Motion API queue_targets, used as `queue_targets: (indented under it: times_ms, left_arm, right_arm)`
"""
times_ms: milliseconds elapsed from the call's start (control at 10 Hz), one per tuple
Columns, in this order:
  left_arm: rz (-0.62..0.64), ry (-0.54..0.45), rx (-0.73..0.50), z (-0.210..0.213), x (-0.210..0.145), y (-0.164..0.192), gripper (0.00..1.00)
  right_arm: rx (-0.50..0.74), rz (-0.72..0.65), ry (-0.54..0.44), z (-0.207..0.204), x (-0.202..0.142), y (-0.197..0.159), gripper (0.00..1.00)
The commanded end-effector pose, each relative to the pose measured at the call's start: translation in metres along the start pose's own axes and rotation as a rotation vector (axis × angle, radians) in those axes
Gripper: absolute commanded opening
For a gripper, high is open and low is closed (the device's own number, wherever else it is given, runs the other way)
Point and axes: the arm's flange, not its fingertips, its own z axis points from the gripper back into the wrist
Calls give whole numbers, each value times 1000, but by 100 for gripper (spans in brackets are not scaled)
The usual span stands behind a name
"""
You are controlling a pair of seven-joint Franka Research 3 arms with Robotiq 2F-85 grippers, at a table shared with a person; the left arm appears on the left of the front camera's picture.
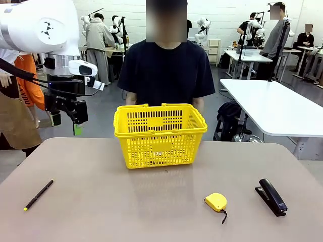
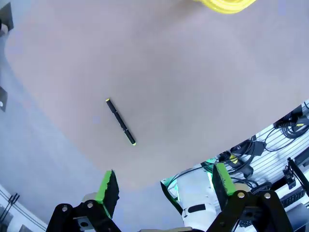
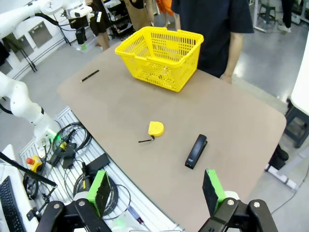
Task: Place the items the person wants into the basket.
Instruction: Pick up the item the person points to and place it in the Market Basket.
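Note:
The thin black pen with a yellow tip (image 1: 39,194) lies on the table's near left; it also shows as the pen (image 2: 120,122) and the pen (image 3: 90,75). The yellow basket (image 1: 160,133) stands at the far middle, in front of the person in a black T-shirt (image 1: 166,70). Through its lattice I cannot tell what lies inside. My left gripper (image 1: 65,121) hangs open, high by the table's near left corner, with nothing between its green pads (image 2: 107,186). My right gripper (image 3: 156,191) is open and empty, high over the near right side.
A yellow tape measure (image 1: 216,201) and a black stapler (image 1: 272,196) lie on the near right of the table (image 1: 126,212). A white table (image 1: 272,106) stands behind to the right. Cables and equipment (image 3: 67,150) sit below the near edge.

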Motion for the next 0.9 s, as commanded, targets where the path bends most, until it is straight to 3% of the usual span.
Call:
queue_targets:
  times_ms: [0, 100, 200, 800]
  left_arm:
    - [6, -29, -7, 9, -7, -10, 100]
    - [16, 15, 42, 8, 1, -14, 100]
    - [3, -6, 2, 3, -2, 0, 100]
    - [7, -1, 6, 3, -1, -2, 100]
  right_arm:
    - [8, 5, -2, -1, 0, 0, 100]
    - [8, 5, -2, -1, 0, 0, 100]
    - [8, 5, -2, -1, 0, 0, 100]
    - [8, 5, -2, -1, 0, 0, 100]
